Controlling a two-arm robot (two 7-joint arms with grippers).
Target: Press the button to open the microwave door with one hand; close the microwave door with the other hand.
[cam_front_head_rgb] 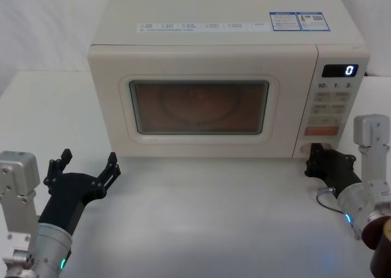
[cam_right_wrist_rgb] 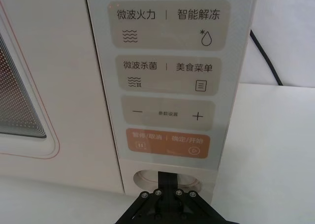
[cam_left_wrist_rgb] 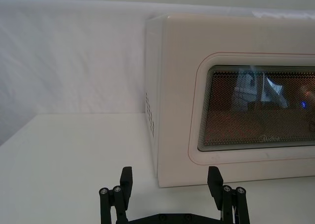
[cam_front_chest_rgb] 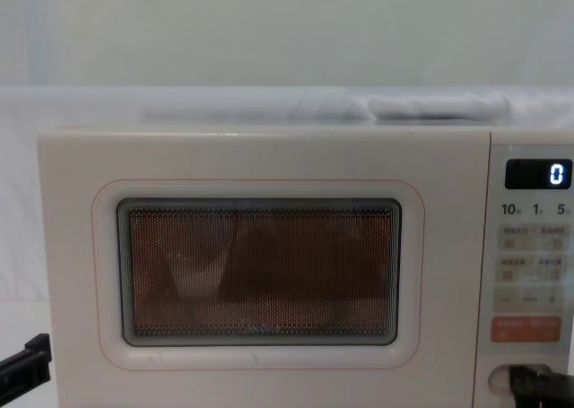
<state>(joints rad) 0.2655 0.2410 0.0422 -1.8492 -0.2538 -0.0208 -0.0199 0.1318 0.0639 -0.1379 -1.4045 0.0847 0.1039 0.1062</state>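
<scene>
Sitting on the white table (cam_front_head_rgb: 214, 217), the cream-white boxy microwave (cam_front_head_rgb: 226, 64) has its windowed cream door (cam_front_head_rgb: 198, 104) shut. The black right gripper (cam_right_wrist_rgb: 170, 177), fingers together, touches the wide pill-shaped cream button (cam_right_wrist_rgb: 142, 177) lowest on the panel. The black left gripper (cam_front_head_rgb: 88, 165) hovers low before the door's left corner, fingers apart.

Microwave (cam_front_head_rgb: 214, 64) display (cam_front_head_rgb: 340, 71) reads "0"; "10", "1", "5" beneath; panel keys (cam_right_wrist_rgb: 169, 31) Chinese-labelled.
</scene>
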